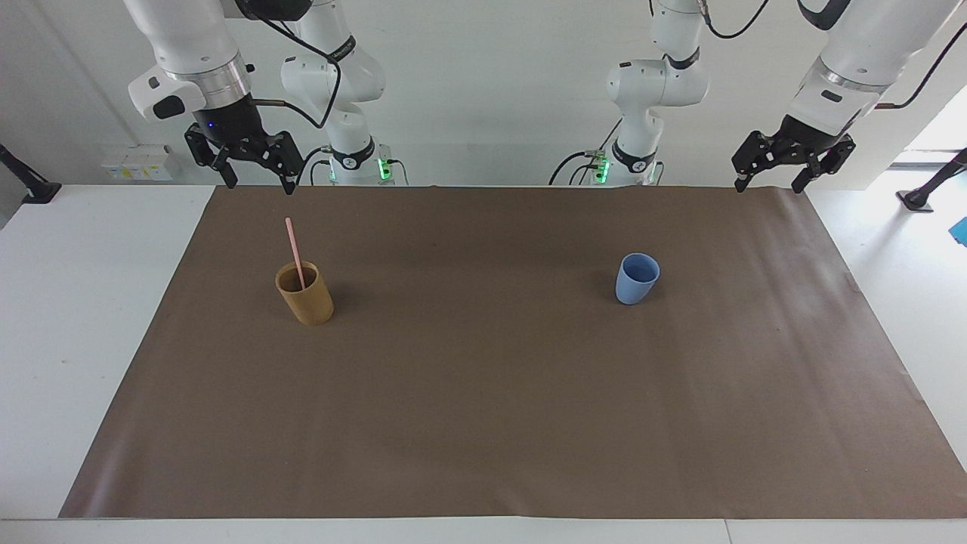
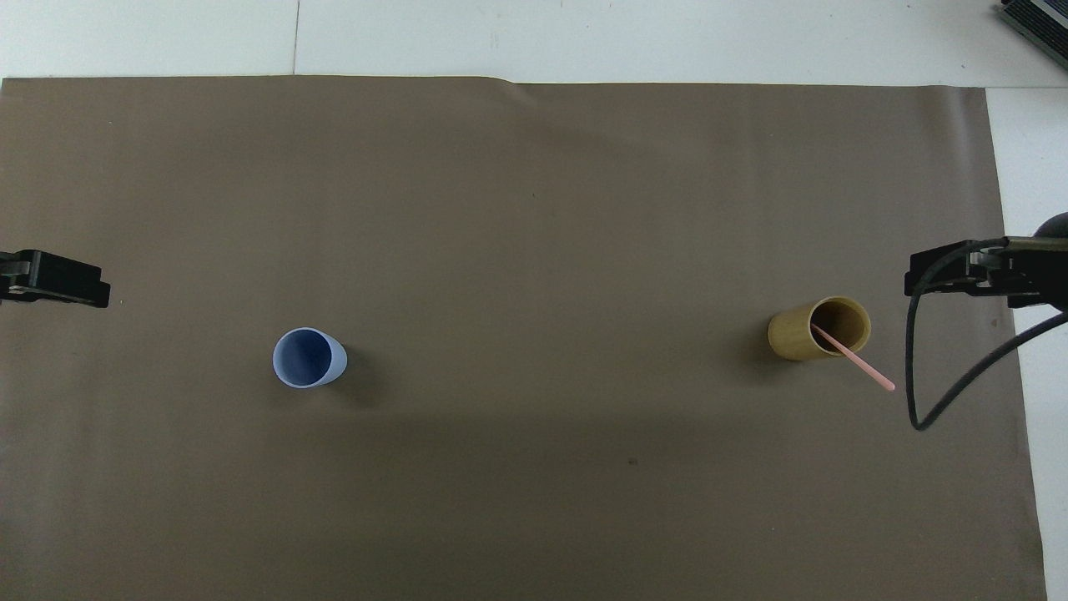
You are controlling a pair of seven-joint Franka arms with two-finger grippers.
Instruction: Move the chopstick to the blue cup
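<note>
Brown paper mat (image 1: pixel 483 423) on white surface (image 1: pixel 75 302). Both grippers, left (image 1: pixel 770 181) and right (image 1: pixel 257 180): wide, empty, raised. Pale-pink chopstick (image 1: pixel 295 253) leans in tan cylindrical cup (image 1: pixel 306 296); matte blue cup (image 1: pixel 636 279) well apart, upright.

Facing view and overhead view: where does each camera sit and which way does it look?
Facing view: high across the table, looking at the robots; both arms, left claw and right claw raised, open.
Overhead view: above the robots' end, looking down; parts of both claws show.
Shared: chopstick in the tan cup, blue cup, brown mat.
</note>
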